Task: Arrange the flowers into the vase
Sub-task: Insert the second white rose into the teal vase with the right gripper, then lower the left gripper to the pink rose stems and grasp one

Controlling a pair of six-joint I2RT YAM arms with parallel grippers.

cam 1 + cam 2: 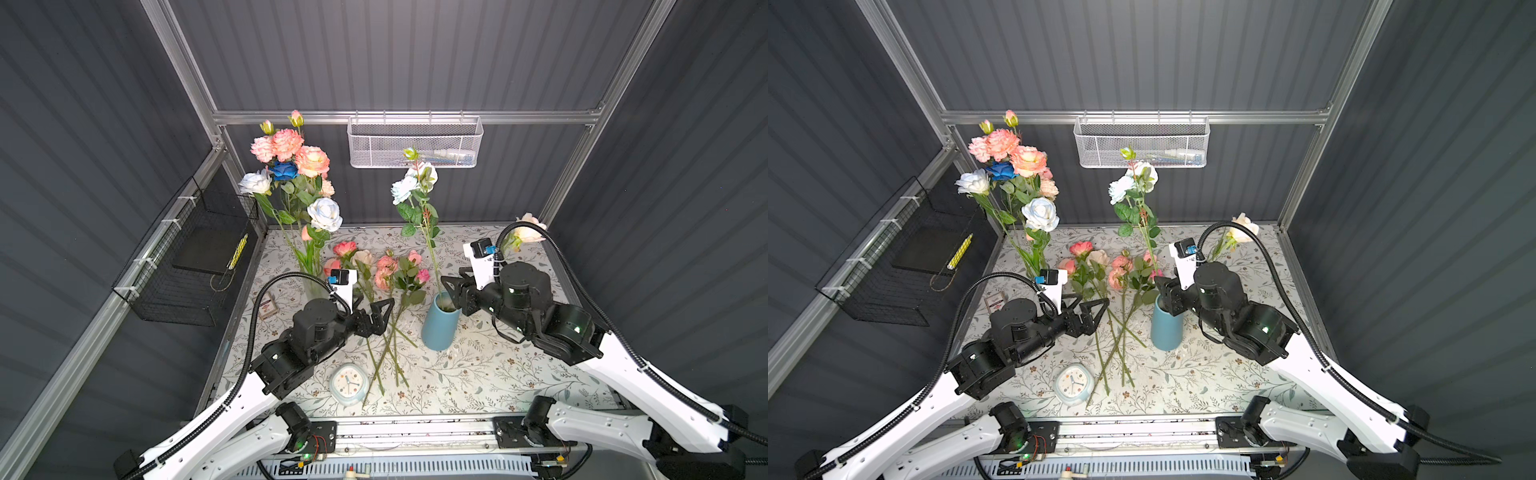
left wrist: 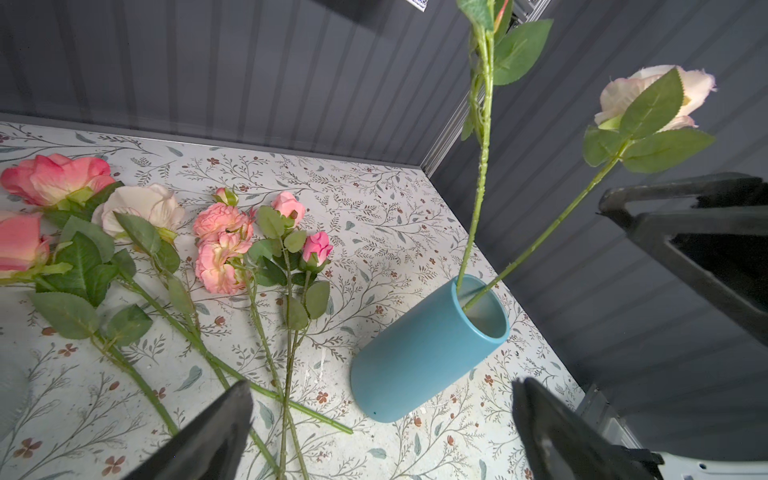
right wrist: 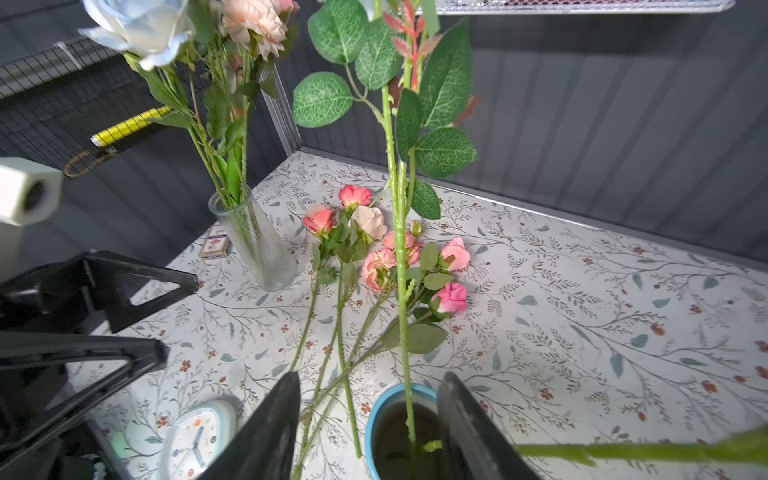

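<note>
A blue vase (image 1: 439, 328) (image 1: 1166, 330) (image 2: 419, 353) (image 3: 376, 419) stands mid-table. It holds two flowers: a tall pale blue and white rose (image 1: 413, 183) (image 1: 1133, 183) on a stem (image 3: 401, 291), and a cream rose (image 1: 528, 232) (image 2: 648, 97) leaning right. My right gripper (image 1: 451, 291) (image 1: 1163, 291) (image 3: 370, 378) hovers over the vase mouth, open, with the tall stem clear of its jaws. Several coral, pink and cream flowers (image 1: 386, 270) (image 1: 1121, 270) (image 2: 224, 245) (image 3: 386, 257) lie on the cloth. My left gripper (image 1: 376, 307) (image 1: 1090, 303) (image 2: 380, 386) is wide open and empty high above their stems.
A glass vase (image 1: 313, 286) (image 3: 253, 245) with a full bouquet stands at back left, a small card box (image 1: 268, 306) beside it. A pale clock (image 1: 348, 384) lies near the front edge. A black wire basket (image 1: 187, 270) hangs on the left wall, a white mesh basket (image 1: 415, 141) on the back rail.
</note>
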